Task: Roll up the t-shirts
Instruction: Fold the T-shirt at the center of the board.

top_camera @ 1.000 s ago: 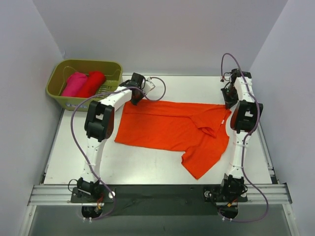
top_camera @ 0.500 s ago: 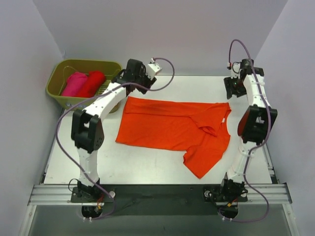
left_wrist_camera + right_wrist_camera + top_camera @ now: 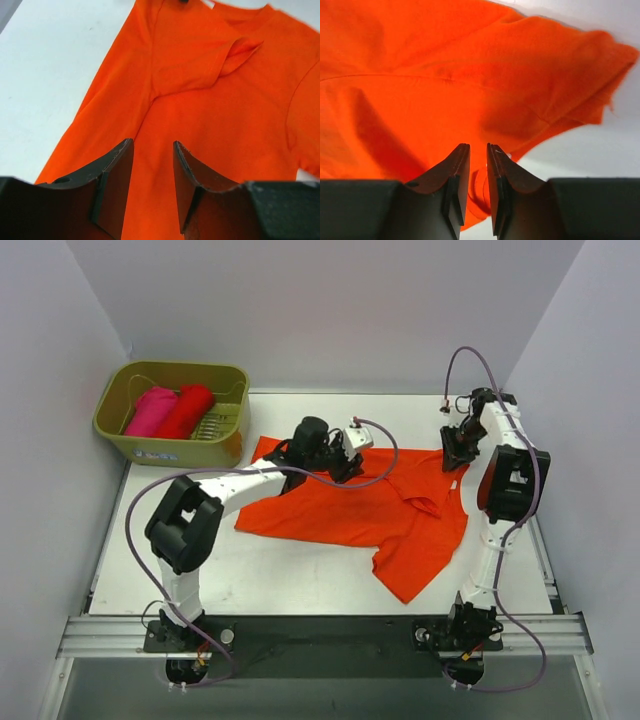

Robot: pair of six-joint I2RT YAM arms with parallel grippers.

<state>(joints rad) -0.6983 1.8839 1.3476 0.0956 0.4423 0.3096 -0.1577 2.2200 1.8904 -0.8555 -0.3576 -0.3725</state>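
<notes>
An orange-red t-shirt (image 3: 340, 512) lies spread flat across the white table, one sleeve pointing toward the near edge. My left gripper (image 3: 343, 466) hovers over the shirt's far middle. In the left wrist view its jaws (image 3: 152, 150) stand open, with only flat orange cloth (image 3: 225, 100) beneath and a folded sleeve ahead. My right gripper (image 3: 453, 454) is at the shirt's far right corner. Its fingers (image 3: 477, 150) stand a narrow gap apart just above the cloth (image 3: 420, 75) by the collar, nothing visibly pinched. A magenta t-shirt (image 3: 150, 410) and a deeper red one (image 3: 186, 408) lie rolled in the basket.
The olive-green basket (image 3: 170, 448) stands at the far left corner of the table, close to the shirt's far left corner. Grey walls enclose the table at the left, back and right. Both arms' cables loop above the table.
Both grippers let go of the shirt's far corners and lifted. The left then swung right over the shirt's middle. The right came back down to the collar corner, its jaws narrowing.
</notes>
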